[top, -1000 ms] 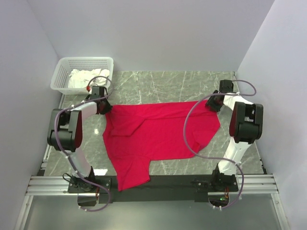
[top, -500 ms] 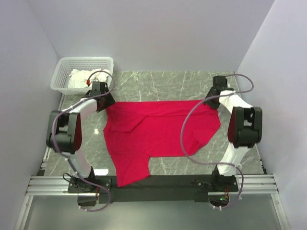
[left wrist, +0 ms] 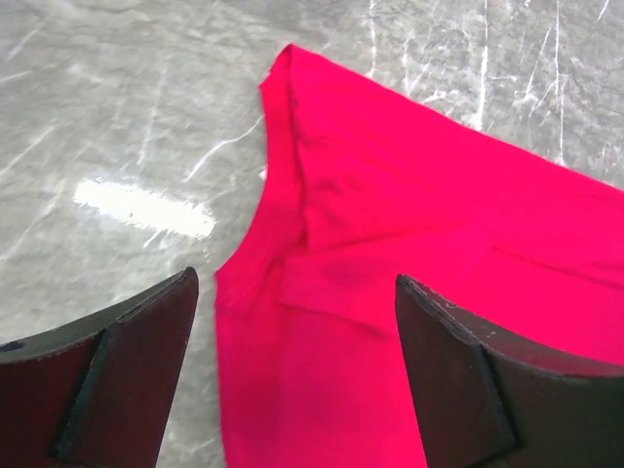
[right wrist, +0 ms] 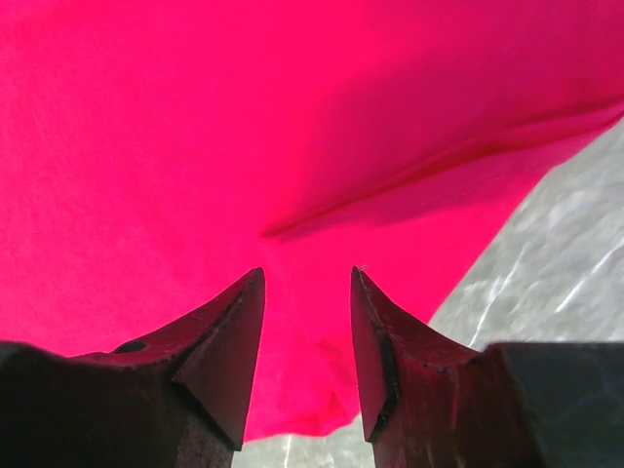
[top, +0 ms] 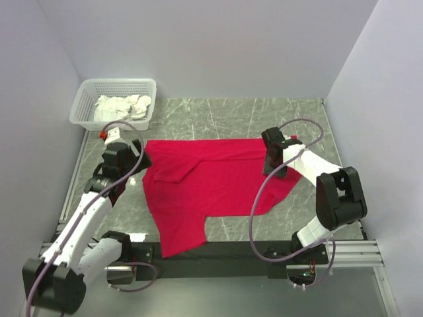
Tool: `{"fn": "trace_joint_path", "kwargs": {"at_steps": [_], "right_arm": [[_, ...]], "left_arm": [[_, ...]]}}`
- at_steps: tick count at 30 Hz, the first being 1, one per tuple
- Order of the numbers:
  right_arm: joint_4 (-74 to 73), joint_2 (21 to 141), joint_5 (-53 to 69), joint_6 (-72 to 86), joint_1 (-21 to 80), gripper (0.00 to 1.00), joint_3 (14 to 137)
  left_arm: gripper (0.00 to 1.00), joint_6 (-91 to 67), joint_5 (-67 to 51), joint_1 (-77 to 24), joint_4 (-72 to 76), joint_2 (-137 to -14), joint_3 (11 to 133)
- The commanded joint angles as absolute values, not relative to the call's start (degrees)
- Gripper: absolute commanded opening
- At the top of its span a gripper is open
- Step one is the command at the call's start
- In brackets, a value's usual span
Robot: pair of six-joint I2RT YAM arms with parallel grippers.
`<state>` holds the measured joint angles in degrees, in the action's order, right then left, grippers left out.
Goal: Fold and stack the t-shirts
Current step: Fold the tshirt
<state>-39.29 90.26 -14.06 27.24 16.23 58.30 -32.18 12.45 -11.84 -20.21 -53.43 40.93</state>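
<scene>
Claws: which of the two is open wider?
The left claw: its jaws stand far apart; those of the right claw leave only a narrow gap.

Bright, even light, soft shadows, one glare patch on the table [left wrist: 146,207].

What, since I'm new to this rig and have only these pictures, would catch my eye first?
The bright red t-shirt stands out first, spread rumpled across the middle of the grey marbled table. Next are the arms flanking it: the left gripper wide open above its left edge, the right gripper with jaws apart over its right part. A white basket holding white cloth sits at the far left corner.
</scene>
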Motion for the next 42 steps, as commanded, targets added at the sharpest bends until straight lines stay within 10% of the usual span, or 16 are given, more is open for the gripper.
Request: {"fn": "trace_joint_path", "kwargs": {"at_steps": [1,16,26,42], "right_arm": [[-40.6,91.4,-15.1,29.5,19.3,0.47,58.5],[-41.9,97.7,-23.2,35.7,21.5,0.41,59.5],[-46.5,93.2,-29.0,40.1,19.7,0.05,57.6],[-47.7,67.9,-18.1,53.8,-4.2,0.09,38.8]], "left_arm": [[0.87,-29.6,14.7,-11.9,-20.5,-48.2,37.6],[0.84,-28.6,16.0,-11.9,-19.8,-45.3,36.7],[0.84,-28.4,16.4,-11.9,-19.9,-44.3,36.8],[0.82,-28.1,16.6,-11.2,-20.5,-41.9,37.0]]}}
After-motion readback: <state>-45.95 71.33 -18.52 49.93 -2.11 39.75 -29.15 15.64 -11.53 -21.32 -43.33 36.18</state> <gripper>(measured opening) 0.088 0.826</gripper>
